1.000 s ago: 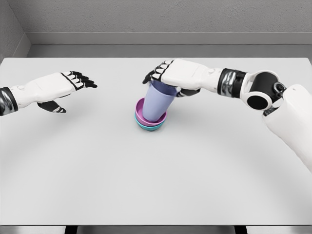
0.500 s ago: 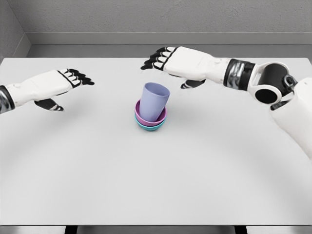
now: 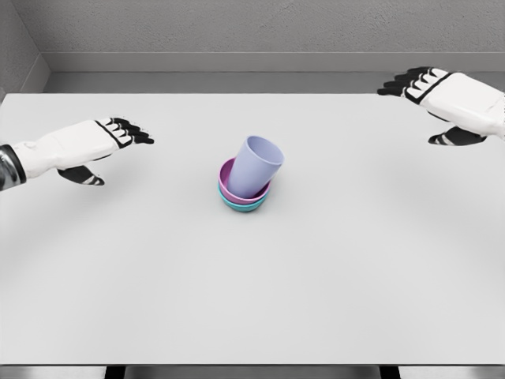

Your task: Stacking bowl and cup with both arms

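A lavender cup stands tilted to the right inside a pink bowl, which is nested in a teal bowl at the middle of the white table. My left hand hovers over the table at the far left, fingers spread and holding nothing, well apart from the stack. Far off at the upper right, my right hand is open and empty too, with its arm cut off by the picture's edge.
A grey wall and a ledge run behind the table's far edge. The table's front edge lies at the bottom of the view.
My right hand let go of the cup, lifted off it and swung far to the upper right. The cup now leans more to the right in the bowls. The left hand barely moved.
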